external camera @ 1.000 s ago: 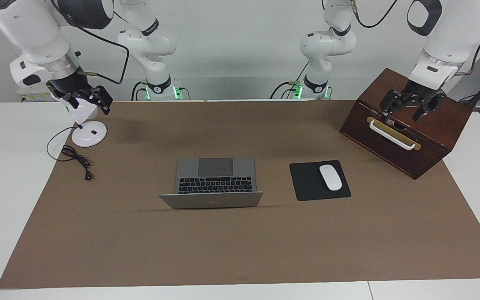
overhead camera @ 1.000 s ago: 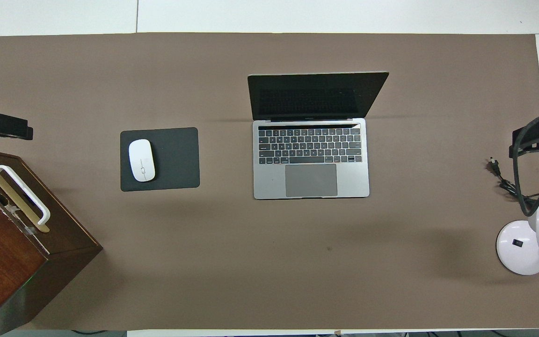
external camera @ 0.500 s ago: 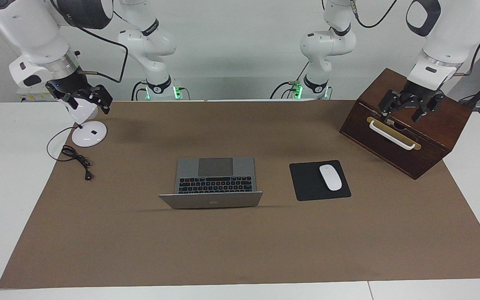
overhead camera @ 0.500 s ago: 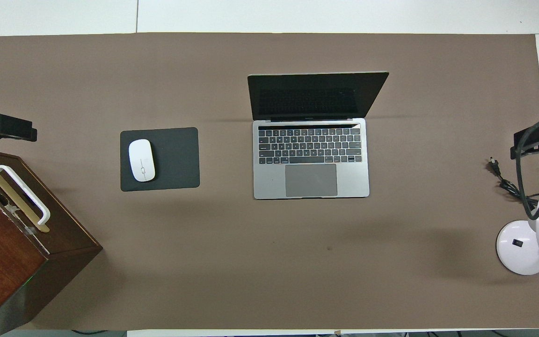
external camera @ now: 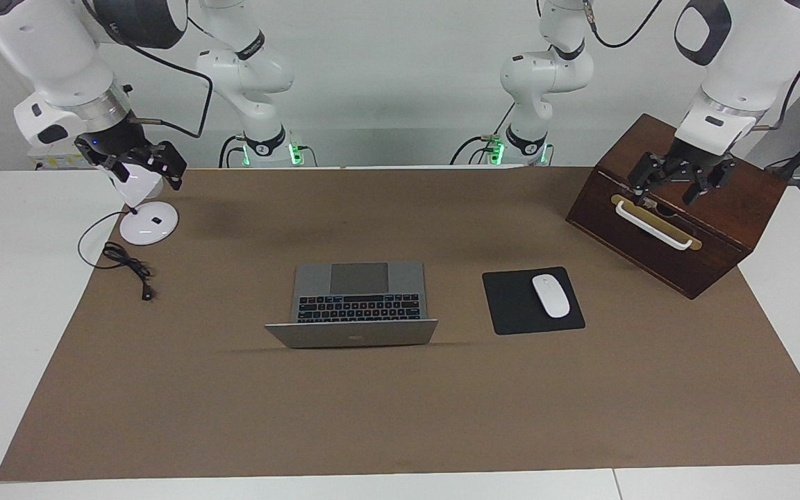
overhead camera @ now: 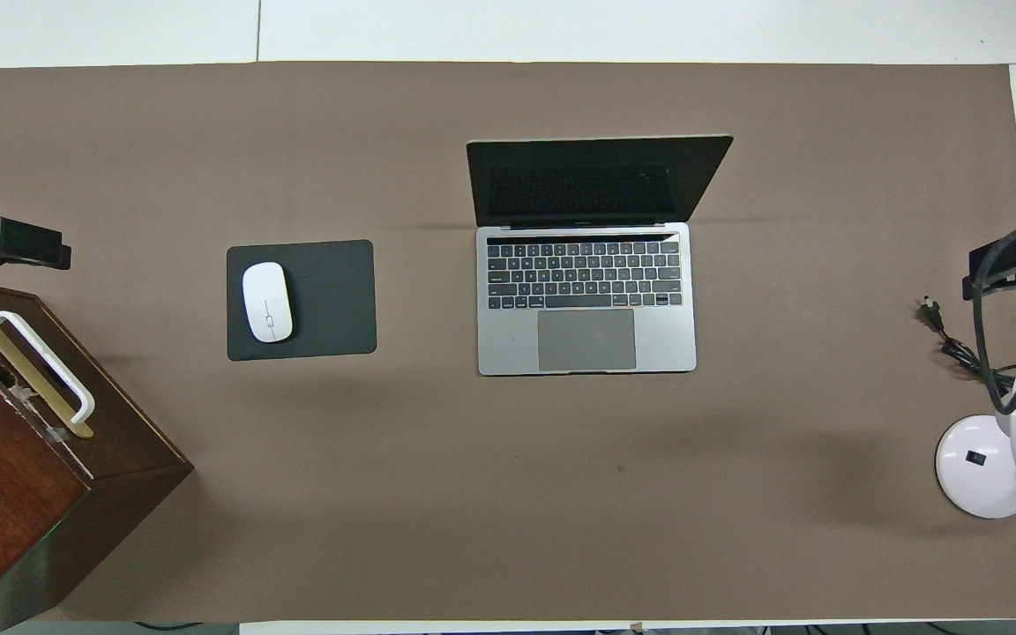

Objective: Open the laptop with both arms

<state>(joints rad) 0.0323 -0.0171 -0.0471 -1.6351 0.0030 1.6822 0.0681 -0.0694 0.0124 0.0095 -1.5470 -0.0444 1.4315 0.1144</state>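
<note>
Both arms drawn slightly up, left fingers [external camera: 676,182] and right fingers [external camera: 144,165] spread, laptop [external camera: 358,303] open on brown mat [external camera: 400,410], white wall.

Bare mat [overhead camera: 508,494] around laptop [overhead camera: 586,300]; mouse pad [overhead camera: 301,300] beside.

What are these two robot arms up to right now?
Nothing is being handled at this moment. The laptop sits open in the middle of the brown mat, beside a mouse pad with a white mouse. The left gripper hangs open over the wooden box, and the right gripper hangs open over the desk lamp. Neither touches the laptop.
</note>
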